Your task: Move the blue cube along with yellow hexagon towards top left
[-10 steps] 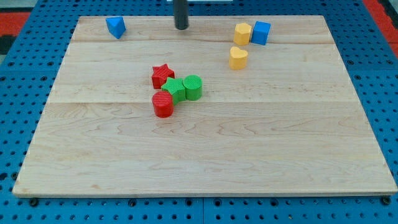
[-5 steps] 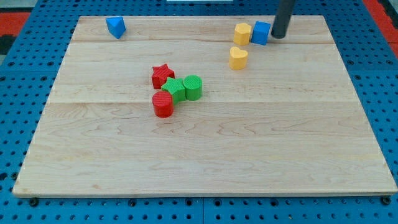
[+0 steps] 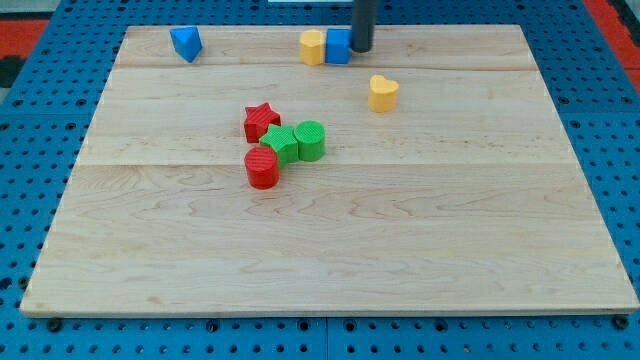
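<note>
The blue cube [image 3: 338, 46] sits near the view's top edge of the wooden board, a little right of centre. The yellow hexagon [image 3: 313, 47] touches its left side. My tip [image 3: 362, 48] is right against the blue cube's right side. The rod rises out of the view's top.
A yellow heart [image 3: 383, 93] lies below and right of the pair. A blue triangular block [image 3: 186, 43] sits at the top left. A red star [image 3: 262, 121], a green block [image 3: 282, 144], a green cylinder [image 3: 311, 140] and a red cylinder [image 3: 262, 168] cluster mid-board. The wooden board [image 3: 330, 250] lies on blue pegboard.
My tip swung from the top centre to the right of the blue cube, then slid left. The blue cube and yellow hexagon moved left together along the top edge.
</note>
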Tool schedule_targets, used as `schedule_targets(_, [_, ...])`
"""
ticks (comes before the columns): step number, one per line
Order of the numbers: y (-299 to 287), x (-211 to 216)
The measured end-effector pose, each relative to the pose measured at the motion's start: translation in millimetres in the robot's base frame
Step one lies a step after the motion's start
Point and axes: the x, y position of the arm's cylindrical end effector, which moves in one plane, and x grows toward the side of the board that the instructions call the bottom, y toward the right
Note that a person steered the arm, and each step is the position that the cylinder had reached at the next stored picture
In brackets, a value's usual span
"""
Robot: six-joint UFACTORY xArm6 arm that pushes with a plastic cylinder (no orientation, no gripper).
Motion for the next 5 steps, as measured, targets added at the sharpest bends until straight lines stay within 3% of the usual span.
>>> schedule_targets(3, [-67,-18])
schedule_targets(4, [-63,-39])
schedule_targets(5, [-120,-41])
